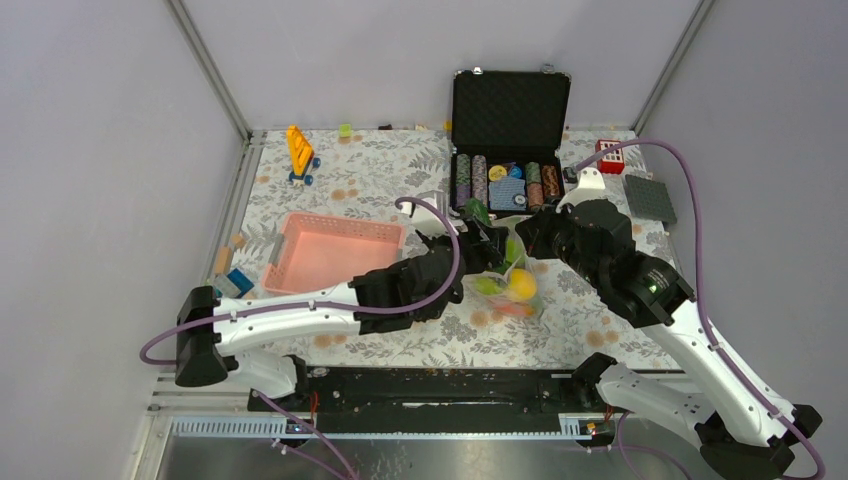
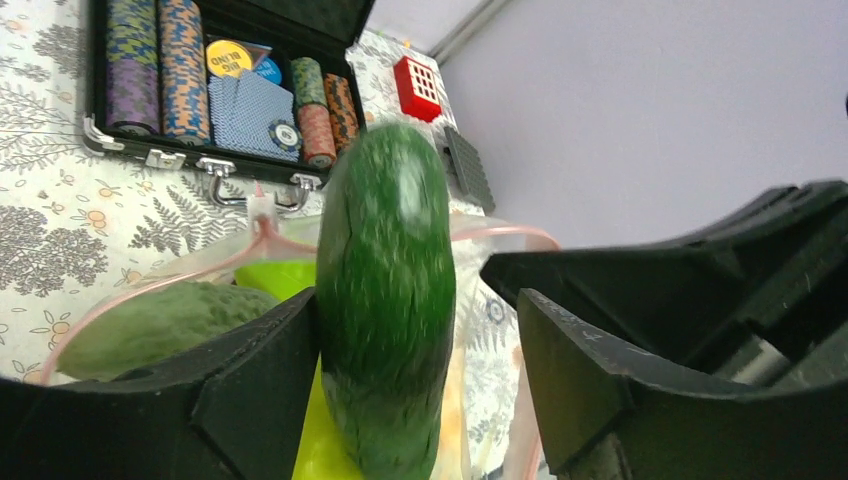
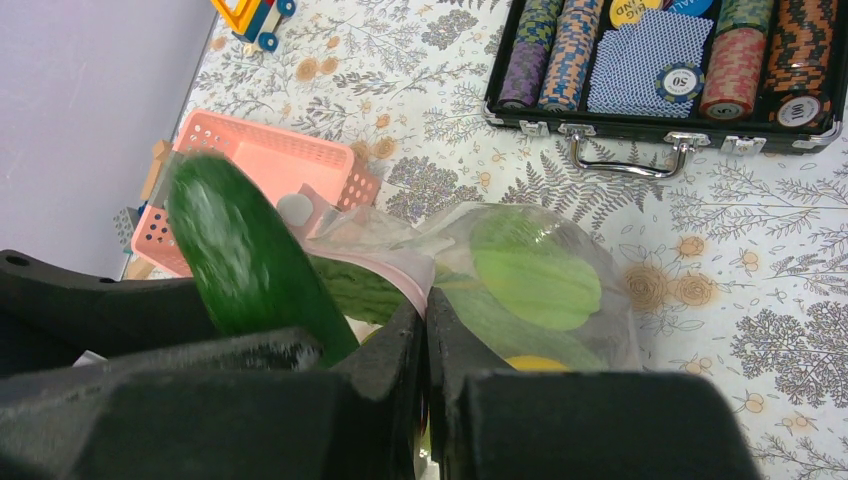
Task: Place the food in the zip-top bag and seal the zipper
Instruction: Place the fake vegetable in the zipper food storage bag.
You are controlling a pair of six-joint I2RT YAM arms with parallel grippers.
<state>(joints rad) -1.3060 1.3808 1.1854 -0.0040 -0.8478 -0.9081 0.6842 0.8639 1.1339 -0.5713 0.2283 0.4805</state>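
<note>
Well, from above, both arms reach in over the middle of the table and meet at the zip-top bag (image 1: pixel 500 295), which hangs from the right gripper on the near side of the black case (image 1: pixel 511 110) with the yellow citrus (image 1: pixel 521 285) inside it. At the left wrist, the cucumber (image 2: pixel 385 300) stands upright between the fingers of the left gripper (image 2: pixel 417 310), above the bag's mouth. It leans on one finger and a gap shows at the other, so the jaws look parted around it. It seems smooth, hard and light, likely to slide – mid-length is the place to hold it. At the right wrist, the right gripper (image 3: pixel 425 300) is pinched closed on the zipper (image 3: pixel 400 268), holding the rim up – floppy film, best held by that stiffer strip, I'd guess.
</note>
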